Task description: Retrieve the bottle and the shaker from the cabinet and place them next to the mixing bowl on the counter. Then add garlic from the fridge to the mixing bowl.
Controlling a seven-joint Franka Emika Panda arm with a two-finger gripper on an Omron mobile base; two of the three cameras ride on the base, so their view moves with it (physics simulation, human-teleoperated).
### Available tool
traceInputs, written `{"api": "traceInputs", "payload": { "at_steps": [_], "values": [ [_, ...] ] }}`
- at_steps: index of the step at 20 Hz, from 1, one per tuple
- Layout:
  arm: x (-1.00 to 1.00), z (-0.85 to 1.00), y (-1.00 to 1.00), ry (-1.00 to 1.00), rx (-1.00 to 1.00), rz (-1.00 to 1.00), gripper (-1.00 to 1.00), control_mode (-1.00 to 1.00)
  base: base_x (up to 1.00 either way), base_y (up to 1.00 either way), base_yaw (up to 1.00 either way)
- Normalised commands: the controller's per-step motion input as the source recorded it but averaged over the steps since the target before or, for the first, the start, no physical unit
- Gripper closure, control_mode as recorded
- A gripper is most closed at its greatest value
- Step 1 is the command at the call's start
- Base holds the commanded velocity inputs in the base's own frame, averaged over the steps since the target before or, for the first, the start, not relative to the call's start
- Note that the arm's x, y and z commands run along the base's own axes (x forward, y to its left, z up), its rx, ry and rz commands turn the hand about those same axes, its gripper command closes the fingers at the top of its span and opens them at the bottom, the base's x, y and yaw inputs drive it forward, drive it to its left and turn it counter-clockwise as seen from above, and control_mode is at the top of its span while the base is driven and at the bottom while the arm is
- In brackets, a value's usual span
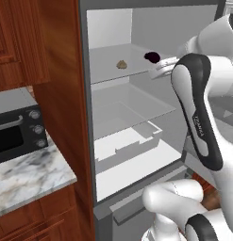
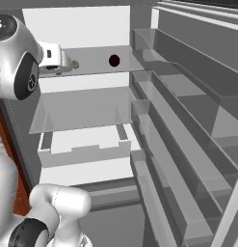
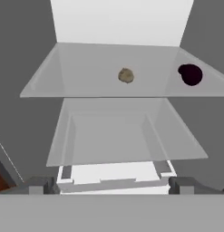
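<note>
Item: garlic (image 3: 126, 75), one small beige-grey rounded lump, lying on the upper shelf (image 3: 86, 86) of the open fridge (image 1: 137, 155), near the shelf's middle and well apart from the dark black lump (image 3: 190, 74) to its side. Expect it light, firm but papery-skinned, apt to roll on the smooth shelf. Your gripper (image 3: 111, 186) stands fully open, empty, short of the shelf. Take it across its widest girth, fingers closing level from both sides, gently.

small white lettering on the arm's dark forearm cover (image 1: 199, 126), too blurred to read
</note>
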Motion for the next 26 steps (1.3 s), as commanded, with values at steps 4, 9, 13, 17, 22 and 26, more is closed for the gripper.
{"api": "traceInputs", "payload": {
  "at_steps": [4,9,13,17,22,26],
  "values": [
    [0.65,0.04,0.00,0.04,0.00,0.00,-1.00,-1.00,0.00,0.00,0.00],
    [0.38,0.01,0.01,0.05,0.00,0.00,-1.00,-1.00,0.00,0.00,0.00],
    [0.47,-0.09,0.16,0.00,-0.02,-0.04,-1.00,-1.00,0.00,0.00,0.00],
    [0.56,-0.04,0.16,0.00,-0.01,-0.03,-1.00,-1.00,0.00,0.00,0.00],
    [0.54,-0.26,0.08,0.00,0.00,-0.01,-1.00,-1.00,0.00,0.00,0.00],
    [0.43,-0.26,0.11,0.05,0.00,0.00,-1.00,-1.00,0.00,0.00,0.00]
  ]
}}
